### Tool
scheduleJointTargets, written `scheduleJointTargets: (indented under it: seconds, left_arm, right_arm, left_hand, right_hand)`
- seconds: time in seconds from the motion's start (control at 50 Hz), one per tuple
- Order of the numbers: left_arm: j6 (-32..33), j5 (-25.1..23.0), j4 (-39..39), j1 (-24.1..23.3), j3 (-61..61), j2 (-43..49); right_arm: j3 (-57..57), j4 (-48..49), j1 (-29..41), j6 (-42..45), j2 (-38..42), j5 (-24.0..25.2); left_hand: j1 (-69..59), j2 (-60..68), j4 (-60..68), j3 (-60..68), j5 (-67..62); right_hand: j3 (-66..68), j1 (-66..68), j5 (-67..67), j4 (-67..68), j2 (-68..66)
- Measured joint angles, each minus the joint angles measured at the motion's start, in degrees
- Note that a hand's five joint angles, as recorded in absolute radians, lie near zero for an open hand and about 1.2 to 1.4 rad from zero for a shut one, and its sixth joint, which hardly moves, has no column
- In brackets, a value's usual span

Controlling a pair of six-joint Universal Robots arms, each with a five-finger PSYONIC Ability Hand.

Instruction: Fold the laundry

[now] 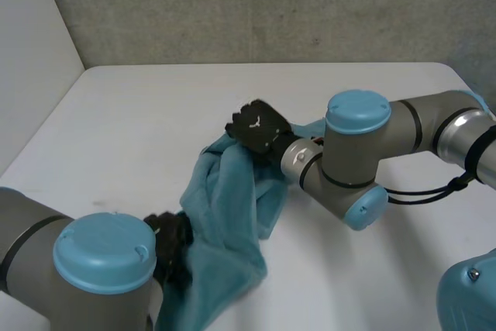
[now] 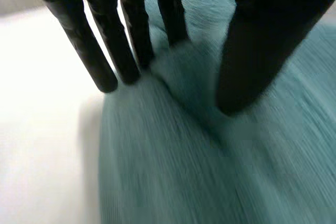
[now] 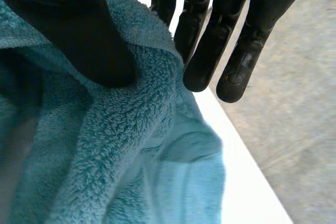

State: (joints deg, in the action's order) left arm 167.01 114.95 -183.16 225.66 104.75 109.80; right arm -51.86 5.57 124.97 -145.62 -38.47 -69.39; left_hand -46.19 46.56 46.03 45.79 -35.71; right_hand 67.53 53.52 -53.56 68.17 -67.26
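A teal terry towel lies bunched on the white table, drawn up toward the middle. My right hand holds its upper corner off the table. In the right wrist view the thumb presses the towel's hem against the fingers behind it. My left hand is at the towel's lower left edge, close to me. In the left wrist view its thumb bears on the towel, which runs up between thumb and straight fingers; two fingertips hang over bare table.
My right forearm and its blue-capped elbow reach across the table's right half. A grey wall stands behind the table's far edge and a pale wall at its left. The right wrist view looks past the table's edge to the grey wall.
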Motion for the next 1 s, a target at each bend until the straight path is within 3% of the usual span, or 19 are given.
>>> scheduleJointTargets:
  seconds: [0.04,0.1,0.22,0.36,0.48,0.6,0.7,0.78,0.86,0.94,1.0]
  left_arm:
    - [0.57,0.64,-2.19,0.33,-1.03,-0.04]
    - [3.84,1.39,-6.95,2.73,-4.57,-1.57]
    - [13.52,0.38,-14.7,10.38,-14.67,-5.76]
    - [23.66,-4.5,-19.91,16.88,-29.7,-8.09]
    - [25.0,-7.08,-20.47,18.74,-32.71,-8.12]
    - [24.63,-11.0,-19.75,21.77,-29.08,-7.45]
    - [24.39,-12.12,-18.19,23.42,-23.13,-6.39]
    - [24.36,-12.58,-16.16,25.63,-17.17,-5.54]
    - [24.43,-13.77,-14.71,27.36,-12.03,-5.2]
    - [24.48,-15.2,-14.21,27.97,-9.37,-5.32]
    - [24.5,-15.66,-14.15,28.03,-8.77,-5.48]
  right_arm:
    - [0.91,0.21,0.02,-0.37,-0.67,-1.83]
    - [3.51,1.58,0.03,-1.77,-2.99,-7.36]
    - [8.88,8.36,-0.81,-6.25,-9.24,-18.96]
    - [9.22,14.42,-3.49,-9.31,-17.65,-26.45]
    - [4.59,14.42,-4.13,-9.32,-20.87,-26.84]
    - [-9.06,9.66,-4.33,-9.05,-27.55,-24.6]
    - [-20.12,3.22,-4.27,-8.91,-29.85,-21.04]
    - [-26.03,-7.22,-4.13,-8.7,-29.94,-18.36]
    - [-27.01,-19.68,-4.22,-8.93,-29.51,-15.86]
    - [-24.58,-24.46,-4.47,-10.78,-29.69,-13.85]
    - [-22.87,-24.17,-4.85,-12.84,-30.24,-13.21]
  left_hand:
    - [-12.59,11.6,11.98,12.56,-11.73]
    - [-18.37,19.95,21.74,21.63,-18.52]
    - [-18.37,21.61,22.18,22.3,-18.52]
    - [-18.37,21.79,22.19,22.42,-18.52]
    - [-18.37,21.83,22.2,22.44,-18.53]
    - [-18.37,21.92,22.4,22.57,-18.53]
    - [-18.37,21.97,22.43,22.62,-18.52]
    - [-18.37,22.0,22.44,22.63,-18.52]
    - [-18.37,22.03,22.45,22.63,-18.53]
    - [-18.38,22.05,22.45,22.63,-19.7]
    - [-18.38,22.05,22.45,22.63,-19.7]
  right_hand:
    - [0.02,0.0,0.0,0.05,0.0]
    - [0.18,0.06,0.0,0.05,0.0]
    - [0.27,0.68,-0.59,0.15,-0.14]
    - [0.32,0.68,-1.85,0.15,-0.14]
    - [0.38,0.68,-2.09,0.15,-0.14]
    - [0.45,0.68,-2.09,0.15,-0.14]
    - [0.46,0.68,-2.09,0.15,-0.43]
    - [-0.07,0.69,-2.11,-0.54,-0.03]
    - [-31.12,-22.86,26.38,-31.75,31.1]
    - [-43.77,-32.44,40.04,-44.62,43.57]
    - [-44.81,-33.42,41.52,-46.1,44.23]
